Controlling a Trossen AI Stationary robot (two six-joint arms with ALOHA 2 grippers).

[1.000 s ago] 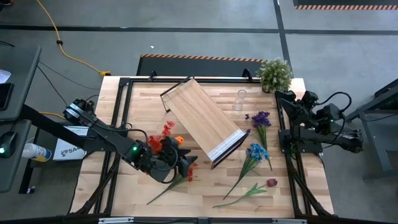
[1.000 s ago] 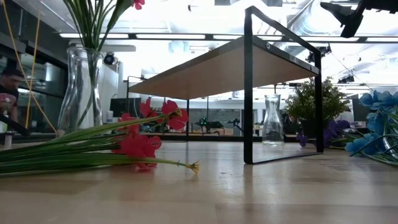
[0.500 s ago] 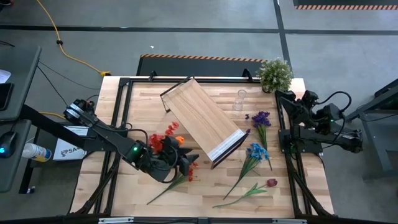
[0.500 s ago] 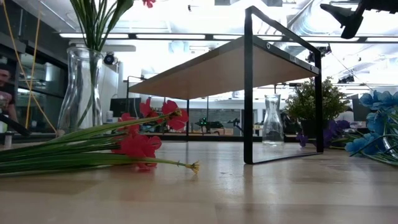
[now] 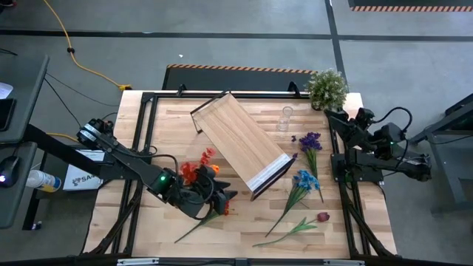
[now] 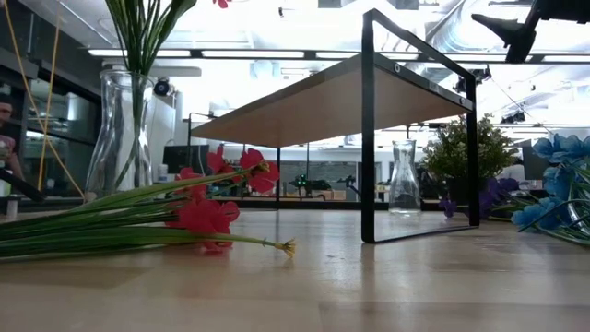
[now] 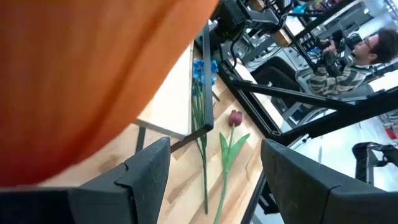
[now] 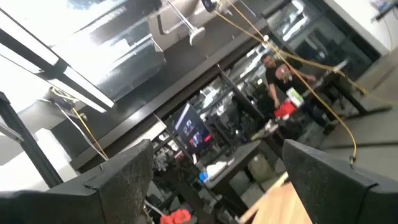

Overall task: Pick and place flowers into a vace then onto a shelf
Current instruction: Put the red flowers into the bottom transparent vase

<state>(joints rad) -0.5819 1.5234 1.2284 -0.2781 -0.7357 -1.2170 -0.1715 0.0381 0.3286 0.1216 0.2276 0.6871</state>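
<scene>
While the left end effector [image 5: 222,198] hangs well above the desk's [image 5: 244,229] front-left w/ fingers apart and nothing between them in its wrist view, red flowers [image 6: 207,217] lie flat below it, and a glass vase [image 6: 120,129] behind them holds green stems. We see the shelf [image 5: 240,140] standing at an angle mid-desk, w/ blue [image 5: 303,179], purple [image 5: 310,140] and dark red [image 5: 323,217] flowers lying to its right. The right end effector [image 5: 331,114] waits raised at the right edge, fingers apart and empty, near the potted plant [image 5: 327,87].
</scene>
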